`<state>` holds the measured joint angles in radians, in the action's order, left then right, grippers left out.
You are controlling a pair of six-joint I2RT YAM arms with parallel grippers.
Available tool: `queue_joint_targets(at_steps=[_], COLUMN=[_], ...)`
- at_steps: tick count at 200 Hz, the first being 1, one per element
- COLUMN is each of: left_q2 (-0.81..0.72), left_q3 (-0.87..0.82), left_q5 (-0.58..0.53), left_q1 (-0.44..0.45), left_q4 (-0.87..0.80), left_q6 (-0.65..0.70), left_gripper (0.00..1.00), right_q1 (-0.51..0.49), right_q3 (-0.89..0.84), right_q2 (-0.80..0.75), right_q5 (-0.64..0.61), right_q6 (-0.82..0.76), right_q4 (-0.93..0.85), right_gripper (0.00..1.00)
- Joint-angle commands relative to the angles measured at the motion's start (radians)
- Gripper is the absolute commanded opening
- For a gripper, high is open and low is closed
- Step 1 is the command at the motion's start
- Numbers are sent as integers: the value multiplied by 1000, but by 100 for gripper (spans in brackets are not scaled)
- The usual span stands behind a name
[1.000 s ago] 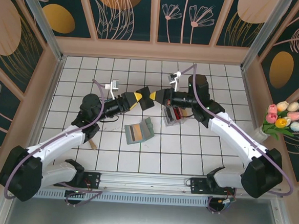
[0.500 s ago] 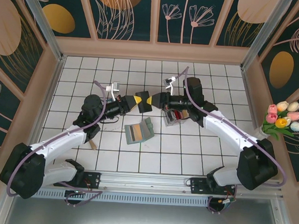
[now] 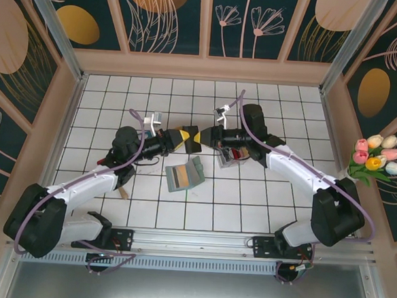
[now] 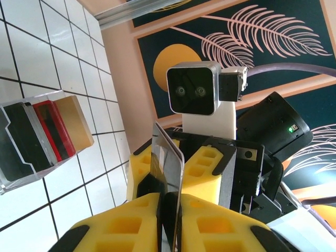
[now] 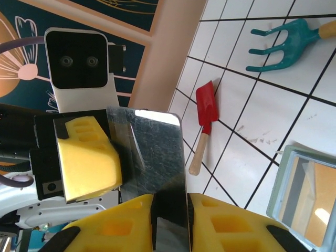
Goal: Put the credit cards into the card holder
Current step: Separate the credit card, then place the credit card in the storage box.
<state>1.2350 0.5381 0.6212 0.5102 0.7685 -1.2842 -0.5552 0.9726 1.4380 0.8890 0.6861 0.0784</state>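
A shiny dark grey credit card [image 5: 152, 152] hangs above the tiles between both grippers. My left gripper [image 3: 187, 139] is still part open around it, the card standing edge-on [image 4: 167, 157] between its yellow fingers [image 4: 131, 220]. My right gripper [image 3: 209, 137] faces it and is still closing on the same card, with the left gripper's finger [image 5: 86, 157] lying against the card's far end. The grey-green card holder [image 3: 184, 176] lies open on the tiles just in front of the grippers and shows again [image 5: 307, 191] at the lower right of the right wrist view.
A clear ribbed case [image 3: 229, 154] holding black, red and gold cards [image 4: 39, 139] stands under the right arm. A red shovel with a wooden stick [image 5: 206, 118] and a teal rake [image 5: 283, 44] lie on the tiles. Tulips [image 3: 375, 156] stand at the right wall.
The right gripper has moved down. The left gripper has moved down slightly too, and the card is now between both pairs of fingers.
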Motion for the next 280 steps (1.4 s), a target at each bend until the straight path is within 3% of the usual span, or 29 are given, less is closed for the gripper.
queue_joint_targets(at_steps=[1, 37, 109, 157, 177, 198, 229, 262, 280], left_q2=[6, 8, -6, -6, -21, -46, -61, -76, -80], left_q3=[-1, -6, -19, -21, -21, -25, 13, 28, 27], left_q5=[47, 47, 37, 16, -18, -68, -156, -210, -208], left_q1=[4, 4, 4, 3, 4, 4, 3, 4, 4], left_q4=[127, 120, 124, 74, -10, -96, -306, -438, -439], left_q6=[-32, -34, -33, -11, 24, 61, 146, 201, 201], left_gripper=[19, 19, 18, 9, 8, 7, 6, 5, 5], right_q1=[3, 32, 54, 75, 116, 148, 136, 101, 89], right_q3=[0, -24, -26, -27, -28, -24, 57, 74, 90], right_q2=[21, 16, 1, -35, -103, -133, -95, -18, 25], right_q5=[-42, -51, -73, -99, -216, -245, -595, -823, -830], right_q6=[-34, -17, -28, -44, -68, -120, -292, -436, -479], right_q4=[-58, -39, -77, -107, -177, -232, -490, -552, -549], right_gripper=[22, 17, 17, 4, 2, 2, 2, 1, 1])
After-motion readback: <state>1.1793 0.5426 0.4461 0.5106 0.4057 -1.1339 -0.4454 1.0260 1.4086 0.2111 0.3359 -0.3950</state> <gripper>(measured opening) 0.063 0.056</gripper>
